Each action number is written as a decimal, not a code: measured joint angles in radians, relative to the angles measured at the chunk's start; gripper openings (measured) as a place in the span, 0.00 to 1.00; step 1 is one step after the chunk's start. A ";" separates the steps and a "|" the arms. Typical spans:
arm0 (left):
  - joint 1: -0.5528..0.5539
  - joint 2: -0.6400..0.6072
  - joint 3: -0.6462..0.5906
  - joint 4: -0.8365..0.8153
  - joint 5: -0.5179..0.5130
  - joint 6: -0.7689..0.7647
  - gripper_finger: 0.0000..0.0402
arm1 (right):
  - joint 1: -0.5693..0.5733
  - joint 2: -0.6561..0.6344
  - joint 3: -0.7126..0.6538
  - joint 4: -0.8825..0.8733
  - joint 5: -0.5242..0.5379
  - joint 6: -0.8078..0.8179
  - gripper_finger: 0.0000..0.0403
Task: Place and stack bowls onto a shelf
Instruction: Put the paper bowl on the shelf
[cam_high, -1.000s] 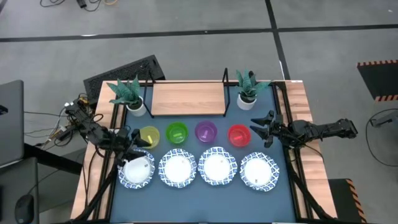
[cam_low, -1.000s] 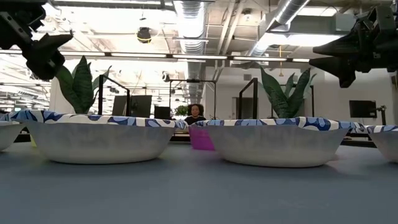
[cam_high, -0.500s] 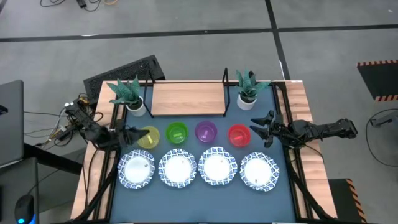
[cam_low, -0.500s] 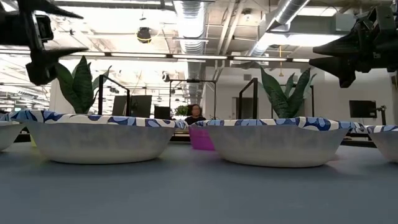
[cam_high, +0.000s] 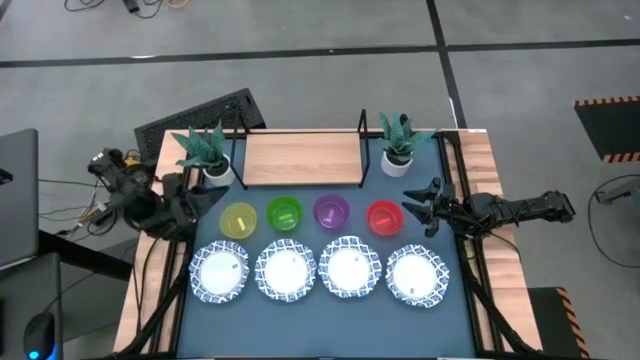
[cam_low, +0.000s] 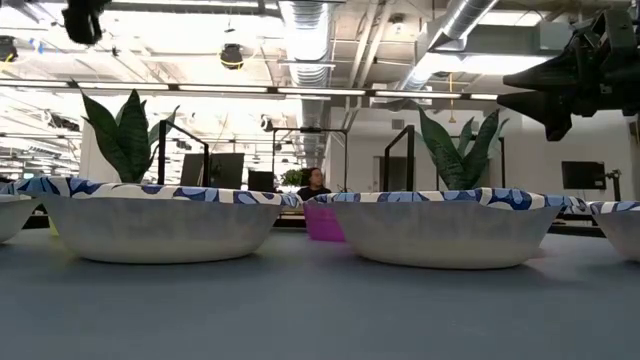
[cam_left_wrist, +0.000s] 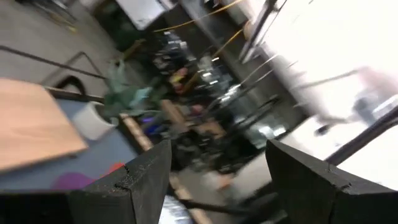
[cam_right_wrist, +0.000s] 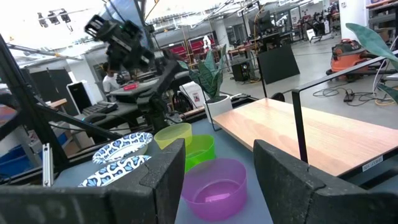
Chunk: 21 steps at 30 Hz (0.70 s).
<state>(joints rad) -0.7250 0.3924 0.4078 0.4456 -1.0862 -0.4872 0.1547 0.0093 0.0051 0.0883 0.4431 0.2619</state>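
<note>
Bowls: 4 patterned (cam_high: 285, 271), 4 plastic (cam_high: 332, 212); shelf (cam_high: 300, 157) bare; left pincer (cam_high: 190, 200), right pincer (cam_high: 421, 206) both released.

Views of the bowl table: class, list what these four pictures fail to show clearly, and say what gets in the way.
- Low view: the shelf's board is hidden behind the patterned bowls; only the purple bowl shows clearly among the small ones.
- Left wrist view: motion blur smears the shelf and the room.
- Right wrist view: the red bowl is out of frame; the right tool covers the near table.
- High view: the left tool is too small to judge.
</note>
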 joint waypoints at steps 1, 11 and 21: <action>0.000 0.044 0.041 -0.040 -0.024 0.006 0.62 | 0.000 0.000 0.000 0.000 0.000 0.000 0.53; 0.000 0.385 0.343 -0.502 0.039 -0.299 0.62 | 0.000 0.000 0.008 0.014 0.000 0.233 0.53; 0.001 0.630 0.517 -0.978 0.452 -0.867 0.62 | 0.000 0.000 0.012 0.017 0.000 0.299 0.53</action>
<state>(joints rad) -0.7238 1.0226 0.9243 -0.5323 -0.6344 -1.3543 0.1547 0.0090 0.0174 0.1051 0.4433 0.5610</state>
